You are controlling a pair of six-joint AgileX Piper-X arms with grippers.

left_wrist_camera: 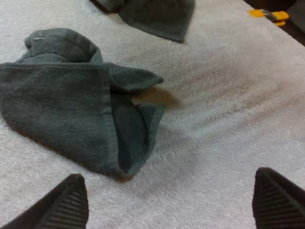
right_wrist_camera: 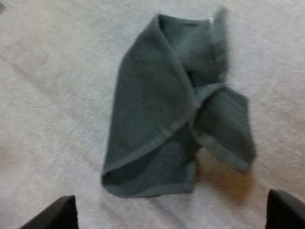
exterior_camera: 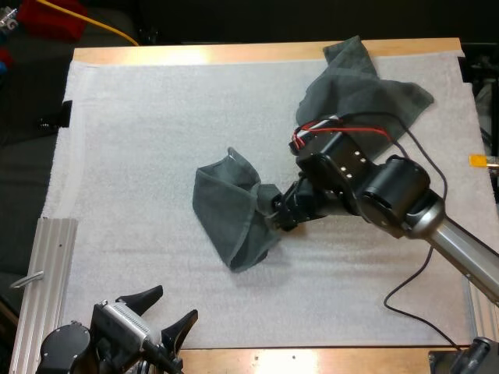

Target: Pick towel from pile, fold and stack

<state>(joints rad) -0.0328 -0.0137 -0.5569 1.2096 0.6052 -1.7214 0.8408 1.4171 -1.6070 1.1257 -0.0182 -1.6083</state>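
Two dark grey-green towels on the white mat (exterior_camera: 140, 156), both grippers with nothing in them.

The mat covers the wooden table (exterior_camera: 234, 53). The far towel (exterior_camera: 366, 93) lies spread and rumpled at the mat's far right, one corner reaching the far edge. The middle towel (exterior_camera: 230, 206) lies loosely doubled mid-mat. The right gripper (exterior_camera: 277, 216) is well above the middle towel's right side, fingers (right_wrist_camera: 57, 214) wide apart and clear of it. The left gripper (exterior_camera: 173, 304) hovers at the mat's near edge, fingers (left_wrist_camera: 64, 205) wide.
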